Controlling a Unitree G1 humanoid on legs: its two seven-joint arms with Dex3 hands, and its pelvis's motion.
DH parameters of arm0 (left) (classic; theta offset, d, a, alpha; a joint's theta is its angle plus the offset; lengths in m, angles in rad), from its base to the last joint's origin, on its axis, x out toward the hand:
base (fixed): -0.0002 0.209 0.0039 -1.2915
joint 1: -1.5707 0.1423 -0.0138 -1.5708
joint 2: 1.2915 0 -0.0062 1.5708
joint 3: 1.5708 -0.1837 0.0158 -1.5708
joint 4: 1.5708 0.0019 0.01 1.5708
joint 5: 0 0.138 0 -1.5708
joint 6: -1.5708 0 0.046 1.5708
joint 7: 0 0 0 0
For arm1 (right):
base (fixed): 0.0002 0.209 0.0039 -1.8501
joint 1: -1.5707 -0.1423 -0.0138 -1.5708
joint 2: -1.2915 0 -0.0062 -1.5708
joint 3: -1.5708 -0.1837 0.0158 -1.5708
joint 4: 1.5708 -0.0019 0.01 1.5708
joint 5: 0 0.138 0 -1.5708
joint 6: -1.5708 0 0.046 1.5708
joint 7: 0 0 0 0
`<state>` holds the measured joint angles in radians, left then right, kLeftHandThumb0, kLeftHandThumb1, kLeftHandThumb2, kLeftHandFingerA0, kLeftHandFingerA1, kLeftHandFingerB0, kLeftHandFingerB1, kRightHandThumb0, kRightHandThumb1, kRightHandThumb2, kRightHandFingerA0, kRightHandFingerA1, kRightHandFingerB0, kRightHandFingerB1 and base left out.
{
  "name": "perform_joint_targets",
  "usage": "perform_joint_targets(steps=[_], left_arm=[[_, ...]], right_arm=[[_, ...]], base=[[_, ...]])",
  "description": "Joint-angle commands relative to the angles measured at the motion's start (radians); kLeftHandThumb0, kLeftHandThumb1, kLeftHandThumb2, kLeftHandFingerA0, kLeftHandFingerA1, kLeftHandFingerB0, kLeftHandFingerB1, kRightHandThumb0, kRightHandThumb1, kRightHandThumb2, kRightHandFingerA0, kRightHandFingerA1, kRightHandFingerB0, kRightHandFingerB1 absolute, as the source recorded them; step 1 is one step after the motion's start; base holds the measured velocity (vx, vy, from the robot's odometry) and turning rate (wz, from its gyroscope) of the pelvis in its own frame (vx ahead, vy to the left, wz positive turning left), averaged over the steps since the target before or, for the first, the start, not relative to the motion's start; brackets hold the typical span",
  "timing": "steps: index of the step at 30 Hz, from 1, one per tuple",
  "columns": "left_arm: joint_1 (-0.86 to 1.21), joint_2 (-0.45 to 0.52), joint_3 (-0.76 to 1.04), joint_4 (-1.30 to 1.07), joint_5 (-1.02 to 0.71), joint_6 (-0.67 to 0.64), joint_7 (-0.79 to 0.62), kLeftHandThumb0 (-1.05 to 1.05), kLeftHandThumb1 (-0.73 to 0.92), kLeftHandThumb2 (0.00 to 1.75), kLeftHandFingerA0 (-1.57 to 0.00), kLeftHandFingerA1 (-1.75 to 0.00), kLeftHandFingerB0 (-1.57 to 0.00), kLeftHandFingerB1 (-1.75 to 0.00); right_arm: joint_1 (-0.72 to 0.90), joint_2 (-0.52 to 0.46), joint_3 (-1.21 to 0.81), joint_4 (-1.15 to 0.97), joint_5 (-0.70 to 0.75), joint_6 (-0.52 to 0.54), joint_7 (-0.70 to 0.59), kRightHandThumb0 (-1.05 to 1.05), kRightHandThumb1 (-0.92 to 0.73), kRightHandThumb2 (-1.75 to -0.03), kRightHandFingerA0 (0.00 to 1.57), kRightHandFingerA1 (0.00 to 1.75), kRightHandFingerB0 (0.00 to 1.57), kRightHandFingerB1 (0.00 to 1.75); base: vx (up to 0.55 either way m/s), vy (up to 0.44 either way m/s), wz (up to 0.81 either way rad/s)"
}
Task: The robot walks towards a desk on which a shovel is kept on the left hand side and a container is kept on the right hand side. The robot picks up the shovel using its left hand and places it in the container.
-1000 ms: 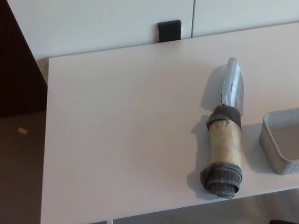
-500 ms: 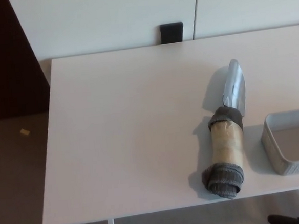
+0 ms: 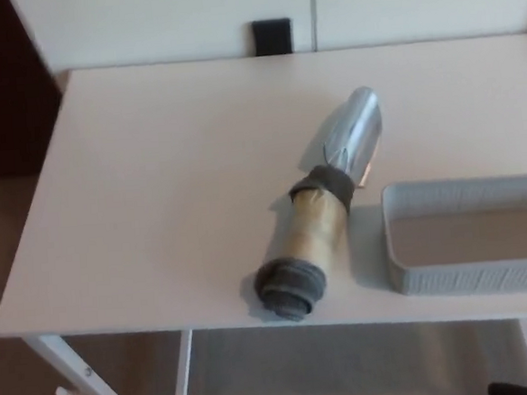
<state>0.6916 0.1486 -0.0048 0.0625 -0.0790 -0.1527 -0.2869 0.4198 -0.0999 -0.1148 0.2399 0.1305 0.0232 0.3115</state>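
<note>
**Shovel waits beside the container, no hand on it yet**

White cabinet fronts [image 3: 170,23] run along the top of the frame, with a small dark square [image 3: 272,36] set at their lower edge, and below them a pale desk [image 3: 154,187] fills most of the picture. On it, right of centre, lies the shovel [image 3: 324,216], its metal blade pointing to the upper right and its thick, tan-wrapped handle, capped in grey fabric at both ends, running down to the lower left near the desk's front edge. Just to its right sits the container [image 3: 432,276], a grey open-topped bin, apart from the handle by a narrow gap.

Neither hand can be made out, so whether the fingers are wide, narrow or holding anything cannot be told. The step in hand appears to be the approach and the reach. A good grasp would likely close the left hand across the wrapped middle of the handle, coming from the frame's left so the container is not bumped, then lift clear of its wall before lowering.

The container's right part is cut off by the frame edge. A dark shape at the bottom right corner is too small to identify.
</note>
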Motion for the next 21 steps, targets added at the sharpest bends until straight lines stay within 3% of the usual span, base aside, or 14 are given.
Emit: perform_joint_targets(steps=[1,3,4,5,6,7,11,12,13,14,15,21], left_arm=[[-0.004,0.017,0.021,0.018,0.007,-0.010,0.009,-0.49,0.70,0.61,-0.38,-0.32,-0.31,-0.30],[-0.007,0.017,0.024,0.030,0.004,-0.017,0.005,-0.48,0.71,0.61,-0.37,-0.31,-0.31,-0.30],[-0.008,0.016,0.025,0.033,0.002,-0.017,0.004,-0.50,0.53,0.86,-0.32,-0.49,-0.20,-0.42],[-0.009,0.015,0.025,0.034,0.001,-0.018,0.003,-0.50,0.53,0.86,-0.32,-0.49,-0.20,-0.42],[-0.007,0.018,0.028,0.037,0.009,-0.029,0.006,-0.51,0.54,0.87,-0.33,-0.49,-0.20,-0.42],[-0.008,0.014,0.031,0.031,-0.006,-0.017,-0.001,-0.52,0.54,0.86,-0.33,-0.48,-0.21,-0.42],[-0.017,0.015,0.032,0.028,0.001,-0.014,0.004,-0.48,0.53,0.86,-0.33,-0.49,-0.19,-0.43],[-0.020,0.015,0.034,0.027,-0.004,-0.009,0.001,-0.47,0.53,0.86,-0.32,-0.49,-0.19,-0.43],[-0.020,0.015,0.035,0.024,-0.004,-0.007,0.003,-0.48,0.69,0.61,-0.38,-0.32,-0.32,-0.30],[-0.020,0.015,0.036,0.023,-0.004,-0.007,0.004,-0.49,0.69,0.61,-0.38,-0.32,-0.32,-0.30],[-0.020,0.014,0.037,0.021,-0.003,-0.004,0.005,-0.48,0.53,0.86,-0.33,-0.50,-0.20,-0.43],[-0.026,0.016,0.039,0.026,-0.003,-0.008,0.004,-0.51,0.53,0.86,-0.32,-0.49,-0.20,-0.42]], right_arm=[[0.017,0.014,0.002,-0.009,0.020,-0.008,-0.001,-0.43,-0.41,-0.70,0.51,0.58,0.39,0.52],[0.021,0.013,0.005,-0.012,0.012,-0.014,-0.002,-0.44,-0.41,-0.70,0.52,0.58,0.40,0.52],[0.021,0.012,0.007,-0.011,0.007,-0.016,-0.006,-0.44,-0.40,-0.70,0.51,0.58,0.40,0.53],[0.019,0.012,0.006,-0.006,0.007,-0.020,-0.005,-0.44,-0.40,-0.70,0.51,0.58,0.40,0.53],[0.021,0.009,0.014,-0.007,0.000,-0.029,-0.001,-0.39,-0.50,-0.54,0.57,0.52,0.43,0.44],[0.022,0.009,0.012,-0.009,0.008,-0.027,0.005,-0.44,-0.42,-0.71,0.52,0.58,0.39,0.52],[0.018,0.013,0.012,-0.023,0.002,-0.006,-0.014,-0.43,-0.42,-0.70,0.52,0.58,0.39,0.51],[0.015,0.011,0.012,-0.019,0.003,-0.011,-0.010,-0.36,-0.51,-0.54,0.56,0.51,0.41,0.43],[0.011,0.011,0.012,-0.013,0.005,-0.013,-0.007,-0.36,-0.51,-0.54,0.56,0.51,0.41,0.43],[0.007,0.012,0.011,-0.011,0.008,-0.012,-0.007,-0.45,-0.40,-0.70,0.52,0.58,0.39,0.52],[-0.001,0.011,0.008,0.009,0.009,-0.024,-0.003,-0.46,-0.40,-0.71,0.52,0.59,0.38,0.52],[-0.001,0.015,0.009,-0.001,0.009,-0.022,-0.007,-0.43,-0.40,-0.70,0.52,0.58,0.39,0.53]], base=[[0.09,-0.132,0.01],[0.04,-0.008,-0.05],[0.06,0.020,-0.10],[0.05,0.067,-0.12],[0.06,0.119,-0.13],[0.04,0.138,-0.12],[0.02,0.252,-0.14],[-0.02,0.271,-0.07],[0.00,0.223,0.16],[0.01,0.176,-0.02],[0.03,0.127,0.01],[0.03,0.014,-0.01]])
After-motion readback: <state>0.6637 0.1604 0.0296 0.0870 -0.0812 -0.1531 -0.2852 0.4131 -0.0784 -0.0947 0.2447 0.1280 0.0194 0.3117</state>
